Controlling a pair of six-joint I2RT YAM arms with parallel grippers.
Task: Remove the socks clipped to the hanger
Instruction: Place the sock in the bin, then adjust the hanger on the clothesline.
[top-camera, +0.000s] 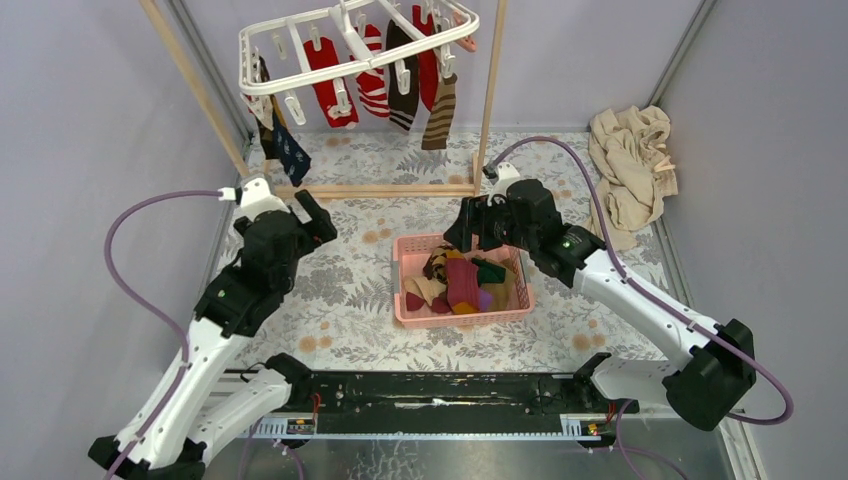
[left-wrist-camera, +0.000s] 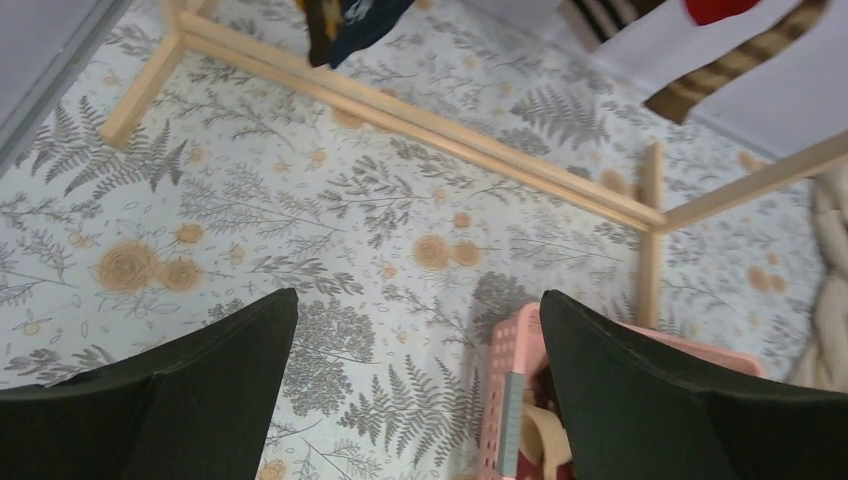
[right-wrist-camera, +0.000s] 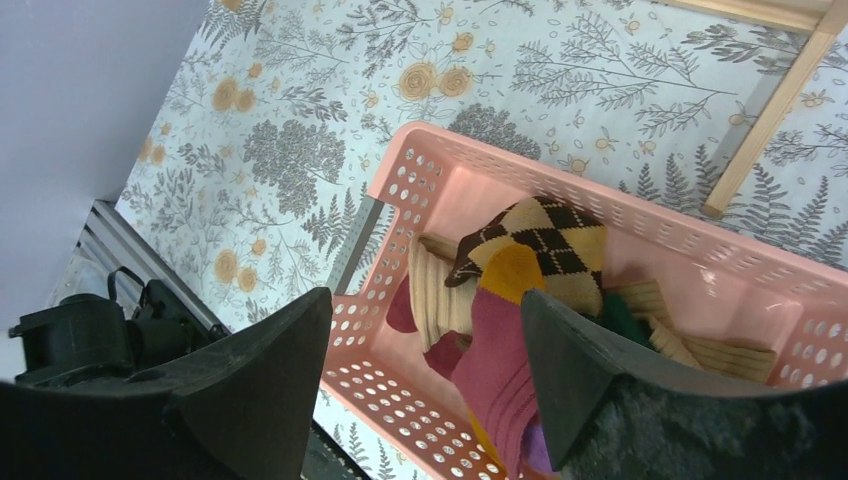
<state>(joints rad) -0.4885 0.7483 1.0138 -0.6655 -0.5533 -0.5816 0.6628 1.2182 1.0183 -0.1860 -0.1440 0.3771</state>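
Between picks: socks (top-camera: 328, 80) left on hanger (top-camera: 352, 38).
Top: hanger hung high at rear, well apart from both arms. Left wrist: left fingers (left-wrist-camera: 200, 380) spread, empty. Right wrist: right fingers (right-wrist-camera: 260, 390) spread, empty over basket (right-wrist-camera: 460, 190); a reach up to a clipped sock is needed.

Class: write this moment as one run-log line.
left end effector: open, empty | right end effector: open, empty, over basket | hanger: socks clipped on
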